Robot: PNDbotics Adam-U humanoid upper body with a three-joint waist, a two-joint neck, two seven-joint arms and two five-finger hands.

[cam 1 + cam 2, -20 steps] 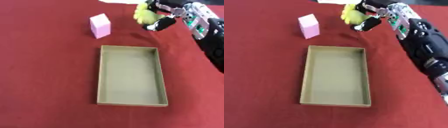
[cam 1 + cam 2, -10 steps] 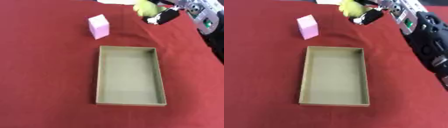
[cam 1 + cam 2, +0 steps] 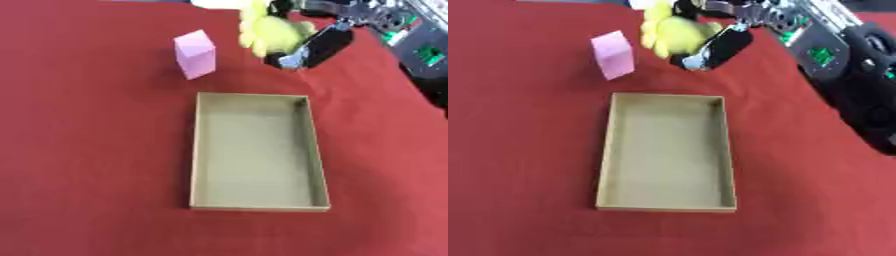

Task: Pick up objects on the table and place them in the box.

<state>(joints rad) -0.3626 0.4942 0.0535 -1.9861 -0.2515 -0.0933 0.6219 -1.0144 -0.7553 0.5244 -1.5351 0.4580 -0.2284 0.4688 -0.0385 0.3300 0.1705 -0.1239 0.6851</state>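
The right hand (image 3: 719, 47), fingers curled around the yellow toy (image 3: 671, 35), carries it above the table toward the box (image 3: 667, 202) (apparently to drop it in).

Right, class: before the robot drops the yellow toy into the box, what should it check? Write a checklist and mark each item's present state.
1. Right hand holds the yellow toy: ok.
2. Toy is above the box: not ok, it sits beyond the far rim.
3. Box interior free: ok.
4. Pink block clear of the path to the box: ok, it stands to the left.
5. Left hand out of the way: cannot tell, not in view.
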